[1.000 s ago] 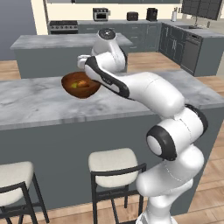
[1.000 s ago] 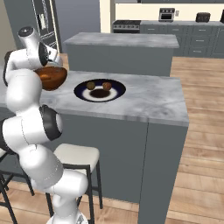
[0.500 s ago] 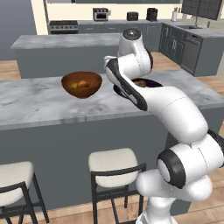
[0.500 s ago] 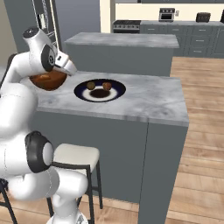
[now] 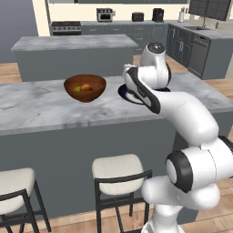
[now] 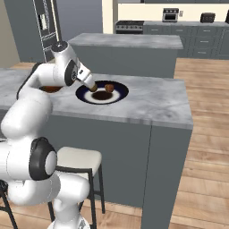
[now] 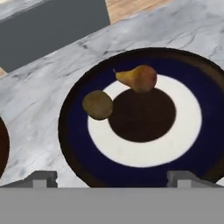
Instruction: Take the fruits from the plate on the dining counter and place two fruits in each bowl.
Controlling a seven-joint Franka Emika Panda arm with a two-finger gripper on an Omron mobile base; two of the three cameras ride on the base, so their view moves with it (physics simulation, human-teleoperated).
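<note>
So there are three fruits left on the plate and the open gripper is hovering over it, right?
Not quite: the hand view shows two fruits left on the plate, a pear and a small brown fruit. The rest is right: the gripper is open and hovers over the plate.

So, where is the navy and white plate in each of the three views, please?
Left base view: the plate is at centre, mostly hidden behind the arm, right of the brown bowl.
Right base view: upper centre-left on the counter, its rim beside the gripper.
Hand view: it takes up the middle, rim at.
Shared landmark: the marble dining counter that the plate rests on.
</note>
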